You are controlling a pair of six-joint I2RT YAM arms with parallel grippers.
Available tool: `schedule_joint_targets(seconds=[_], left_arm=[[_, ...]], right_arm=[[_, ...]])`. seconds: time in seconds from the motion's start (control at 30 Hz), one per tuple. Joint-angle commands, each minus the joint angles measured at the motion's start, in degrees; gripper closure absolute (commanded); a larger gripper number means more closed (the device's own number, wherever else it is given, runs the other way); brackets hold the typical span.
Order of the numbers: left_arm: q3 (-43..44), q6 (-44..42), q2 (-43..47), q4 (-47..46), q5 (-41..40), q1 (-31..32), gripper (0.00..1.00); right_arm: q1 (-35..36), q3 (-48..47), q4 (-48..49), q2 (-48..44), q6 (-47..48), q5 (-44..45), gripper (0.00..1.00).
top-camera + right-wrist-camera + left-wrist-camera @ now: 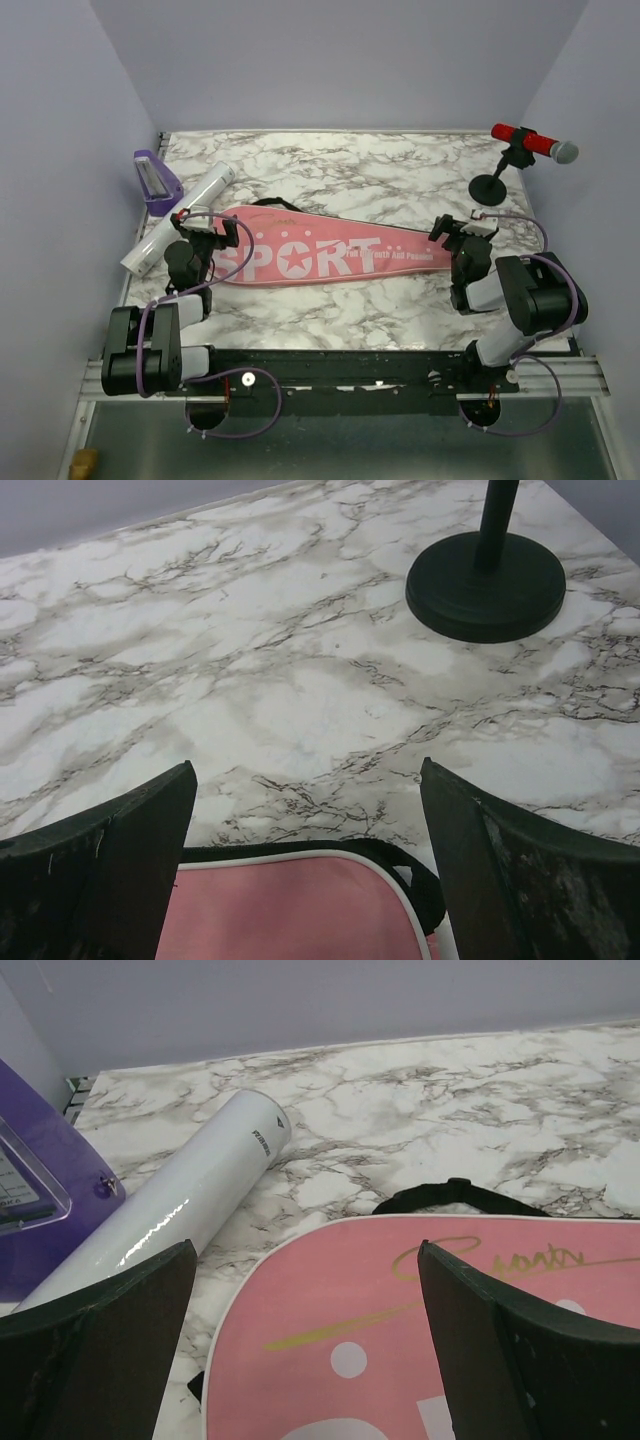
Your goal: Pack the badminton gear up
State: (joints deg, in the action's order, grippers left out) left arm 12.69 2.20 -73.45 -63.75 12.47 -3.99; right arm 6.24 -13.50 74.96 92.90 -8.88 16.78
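We see the white tube (200, 195) lying just left of the pink SPORT bag (330, 260) on the marble bench (380, 180). Our left fingers (100, 1350) stand apart over the bag's left end, and our right fingers (500, 880) stand apart over its right end.

A robot test booth in a lab is shown. A marble-patterned table (330, 300) is closed in on three sides by plain lilac walls (340, 60). A left arm (150, 350) and a right arm (530, 300) are bolted to a black rail (350, 362) on a metal frame (590, 375) at the near edge. Purple cables (148, 315) are looped, exposed, along the arms.
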Motion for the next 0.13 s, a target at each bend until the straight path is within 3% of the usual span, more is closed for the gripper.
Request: schedule_joint_targets(seconds=[0.0, 0.1], left_arm=[[0.32, 0.0, 0.06, 0.2, -0.16, 0.39, 0.01], [0.06, -0.26, 0.24, 0.11, -0.78, 0.74, 0.01]], right_arm=[[-0.44, 0.31, 2.21, 0.53, 1.33, -1.04, 0.0], [-0.44, 0.31, 2.12, 0.52, 1.33, -1.04, 0.0]])
